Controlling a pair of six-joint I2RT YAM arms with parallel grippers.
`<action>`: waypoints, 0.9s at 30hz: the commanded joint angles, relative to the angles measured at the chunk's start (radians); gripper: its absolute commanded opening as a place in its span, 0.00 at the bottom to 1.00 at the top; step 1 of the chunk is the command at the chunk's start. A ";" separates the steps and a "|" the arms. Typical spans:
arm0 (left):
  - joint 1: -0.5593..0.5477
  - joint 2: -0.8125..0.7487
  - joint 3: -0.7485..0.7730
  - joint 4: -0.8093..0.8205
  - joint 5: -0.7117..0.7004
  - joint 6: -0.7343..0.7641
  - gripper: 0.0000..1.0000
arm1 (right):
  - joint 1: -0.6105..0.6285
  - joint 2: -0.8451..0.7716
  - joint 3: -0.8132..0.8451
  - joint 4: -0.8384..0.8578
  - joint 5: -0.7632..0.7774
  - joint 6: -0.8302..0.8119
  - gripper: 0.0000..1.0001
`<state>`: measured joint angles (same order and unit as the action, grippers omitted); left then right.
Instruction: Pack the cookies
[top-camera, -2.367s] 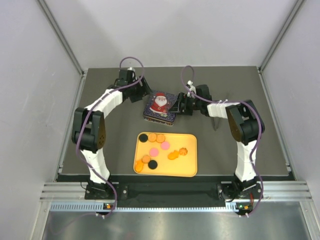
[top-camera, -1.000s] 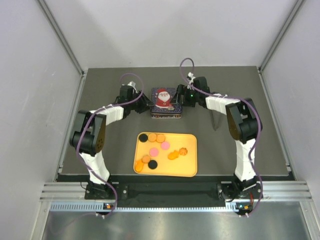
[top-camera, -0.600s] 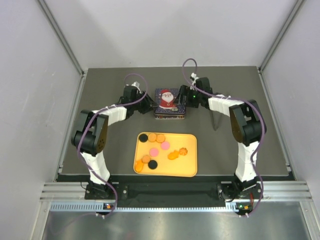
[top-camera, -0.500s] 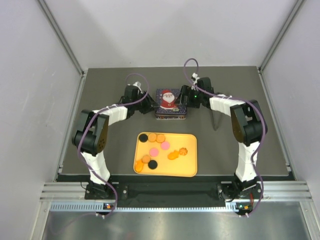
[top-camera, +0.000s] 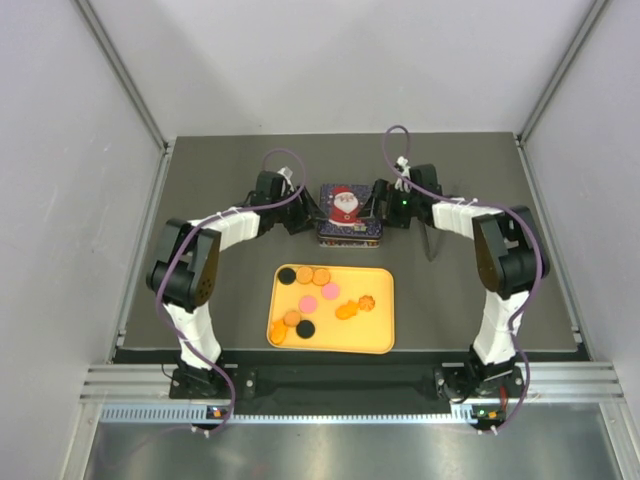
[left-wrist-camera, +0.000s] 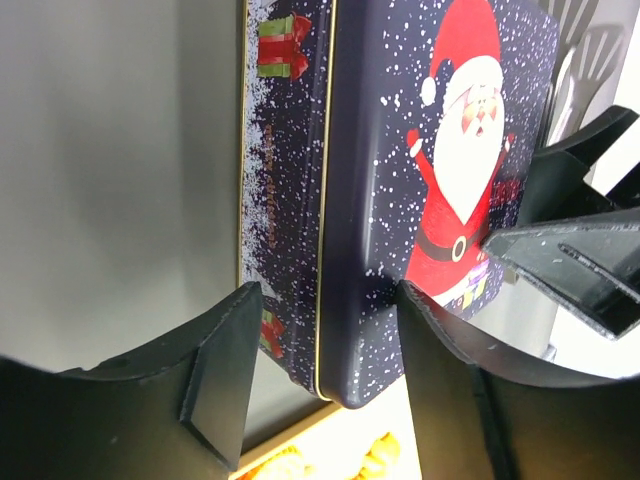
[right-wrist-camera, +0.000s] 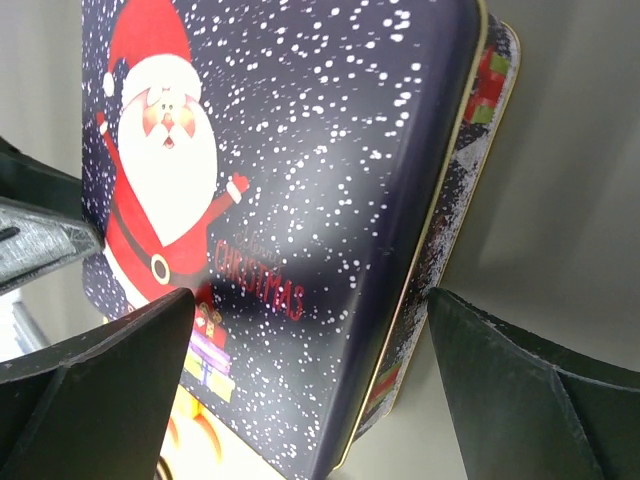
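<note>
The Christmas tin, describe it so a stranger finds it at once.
On the dark table, find the orange tray of cookies. The tin lies just beyond it: dark blue, snow-speckled, the only thing bearing a red Santa.

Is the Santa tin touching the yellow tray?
Apart. The top external view shows a strip of dark table between the near edge of the Santa tin and the far edge of the yellow tray.

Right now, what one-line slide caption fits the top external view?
Left gripper and right gripper flank the lidded Santa tin, jaws open, while the cookies lie unpacked on the yellow tray.
</note>
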<state>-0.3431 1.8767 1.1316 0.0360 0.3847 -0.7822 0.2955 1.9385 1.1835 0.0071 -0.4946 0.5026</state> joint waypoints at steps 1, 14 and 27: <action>-0.022 0.050 0.008 -0.122 0.005 0.044 0.61 | -0.018 -0.073 -0.025 0.060 -0.073 0.020 1.00; -0.023 0.047 0.023 -0.113 0.011 0.040 0.66 | 0.051 -0.199 -0.013 -0.085 0.260 -0.081 1.00; -0.027 0.052 0.043 -0.078 0.040 0.031 0.67 | 0.001 -0.196 -0.122 0.014 0.048 0.016 1.00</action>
<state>-0.3569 1.8965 1.1595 -0.0071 0.4339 -0.7818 0.3038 1.7756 1.0946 -0.0479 -0.3611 0.4767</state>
